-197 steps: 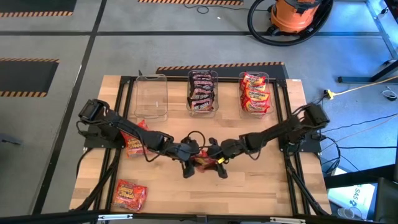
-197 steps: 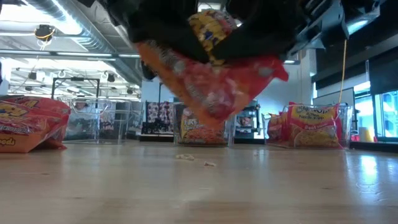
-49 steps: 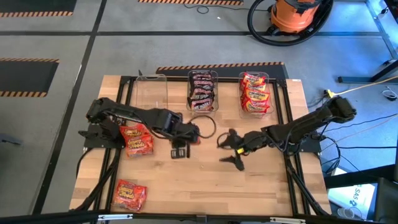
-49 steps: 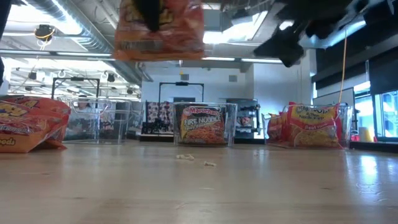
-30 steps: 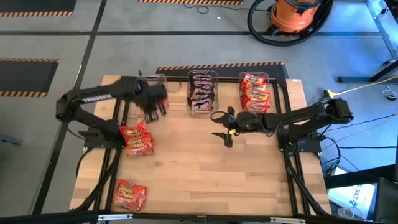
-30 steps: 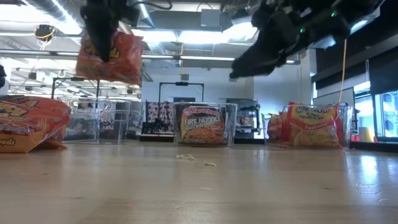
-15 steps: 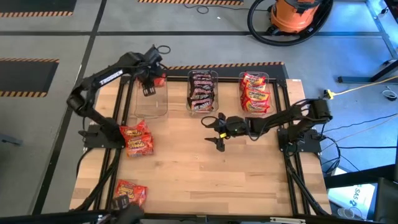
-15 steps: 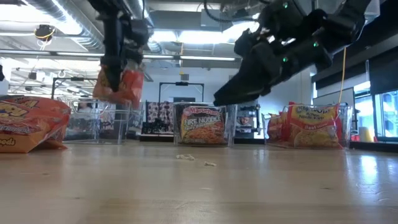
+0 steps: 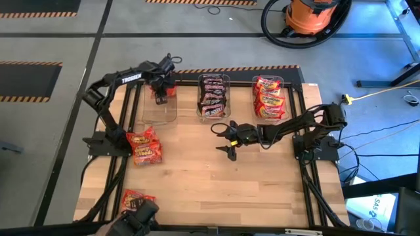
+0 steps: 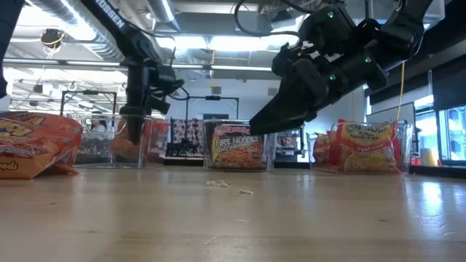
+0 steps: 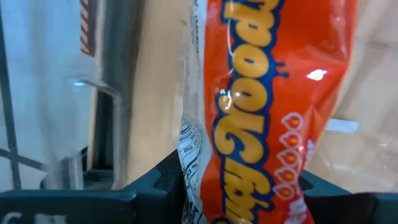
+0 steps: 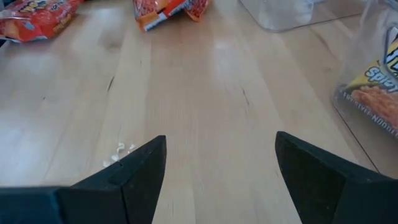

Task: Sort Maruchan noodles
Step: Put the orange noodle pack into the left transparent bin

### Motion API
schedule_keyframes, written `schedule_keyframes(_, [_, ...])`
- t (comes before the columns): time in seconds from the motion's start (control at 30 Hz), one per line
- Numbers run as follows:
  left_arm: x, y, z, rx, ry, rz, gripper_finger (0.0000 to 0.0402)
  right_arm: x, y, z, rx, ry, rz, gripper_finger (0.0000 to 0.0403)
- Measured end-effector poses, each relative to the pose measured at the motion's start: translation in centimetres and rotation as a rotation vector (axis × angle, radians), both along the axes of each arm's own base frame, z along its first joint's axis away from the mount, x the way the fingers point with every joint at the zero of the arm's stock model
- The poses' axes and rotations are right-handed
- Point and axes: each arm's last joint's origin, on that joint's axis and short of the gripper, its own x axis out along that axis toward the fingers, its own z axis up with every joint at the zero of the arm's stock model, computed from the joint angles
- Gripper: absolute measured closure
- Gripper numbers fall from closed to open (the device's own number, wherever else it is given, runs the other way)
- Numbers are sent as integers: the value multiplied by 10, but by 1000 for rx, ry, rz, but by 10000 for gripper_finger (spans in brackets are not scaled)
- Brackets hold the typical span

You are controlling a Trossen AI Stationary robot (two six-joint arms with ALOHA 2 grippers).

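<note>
- Left gripper (image 9: 161, 92) sat over the far end of the clear left bin (image 9: 159, 113), fingers clamped on an orange-red noodle packet (image 11: 267, 112); the left wrist view showed the packet pinched between both dark fingers, printed face toward the camera.
- In the low view the held packet (image 10: 138, 138) hung down inside the left bin's (image 10: 102, 149) walls; whether it touched the bin floor could not be told.
- Middle bin (image 9: 214, 97), just right of the left bin, held a stack of dark maroon-black packets (image 9: 213, 92).
- Right bin (image 9: 270, 98), farther right of the left bin past the middle one, held orange-red and yellow packets (image 9: 269, 101).
- Right gripper (image 9: 225, 139) hovered above the table (image 9: 262, 190), near-right of the left bin and just in front of the middle bin; fingers (image 12: 134, 171) spread wide apart, nothing between them.
- Two red packets (image 9: 144, 145) lay overlapping on the table just in front of the left bin, toward its left corner.
- One more red packet (image 9: 134, 200) lay well in front of the left bin at the table's near edge, partly covered by a dark object (image 9: 141, 219) at the frame's bottom.
- Small pale crumbs (image 10: 226, 187) lay on the wood, in front of the middle bin.
</note>
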Motion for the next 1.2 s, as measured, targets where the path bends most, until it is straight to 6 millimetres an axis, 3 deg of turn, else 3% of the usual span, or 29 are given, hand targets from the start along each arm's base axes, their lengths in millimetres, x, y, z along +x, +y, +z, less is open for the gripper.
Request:
schedule_keyframes(0.4, [-1, -1, -11, 44, 7, 14, 236, 1, 0, 3, 18, -31, 2, 126])
schedule_keyframes(0.67, [-5, -3, 4, 83, -31, 23, 231, 2, 1, 5, 30, -54, 27, 126])
schedule_keyframes(0.97, [-16, 4, 6, 88, -48, 64, 230, 3, 1, 6, 42, -67, 30, 126])
schedule_keyframes(1.2, [-18, 1, 22, 141, -120, 66, 230, 3, 1, 6, 50, -66, 26, 126])
